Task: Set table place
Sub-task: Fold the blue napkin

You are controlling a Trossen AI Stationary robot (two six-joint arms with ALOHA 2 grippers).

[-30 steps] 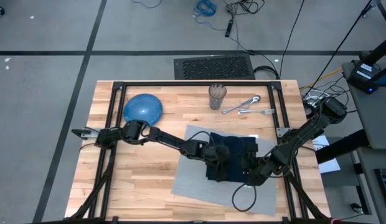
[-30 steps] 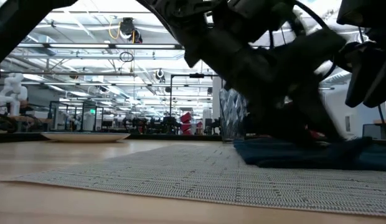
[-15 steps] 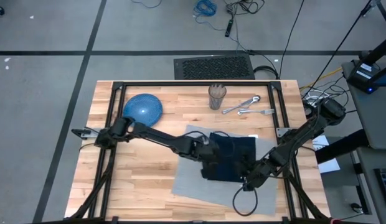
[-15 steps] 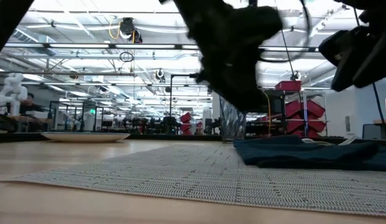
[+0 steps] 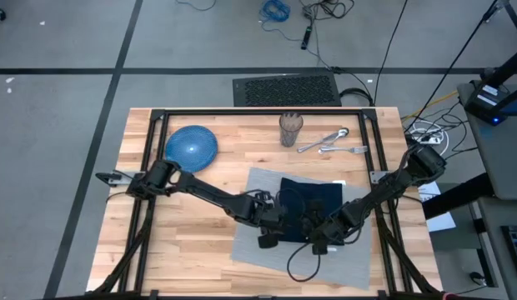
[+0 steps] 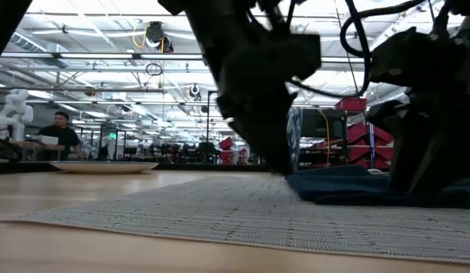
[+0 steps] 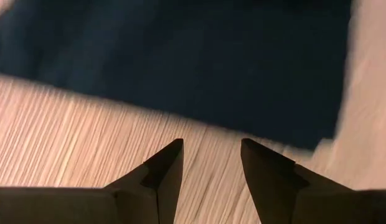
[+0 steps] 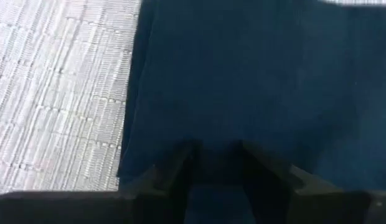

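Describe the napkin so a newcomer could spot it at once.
On the light wooden butcher-block table, find the flat grey woven rectangular placemat near the middle. The dark navy blue cloth napkin lies on its right part: smaller, darker and softer than the placemat, unlike the round blue plate far left.

Both grippers [image 5: 292,233] at napkin [image 5: 321,200].

Large rectangular light butcher-block wood tabletop [image 5: 192,233], black metal frame at edges. Flat grey woven rectangular placemat [image 5: 250,237] lying on tabletop, right of centre, slightly skewed to tabletop's edges, partly covered.
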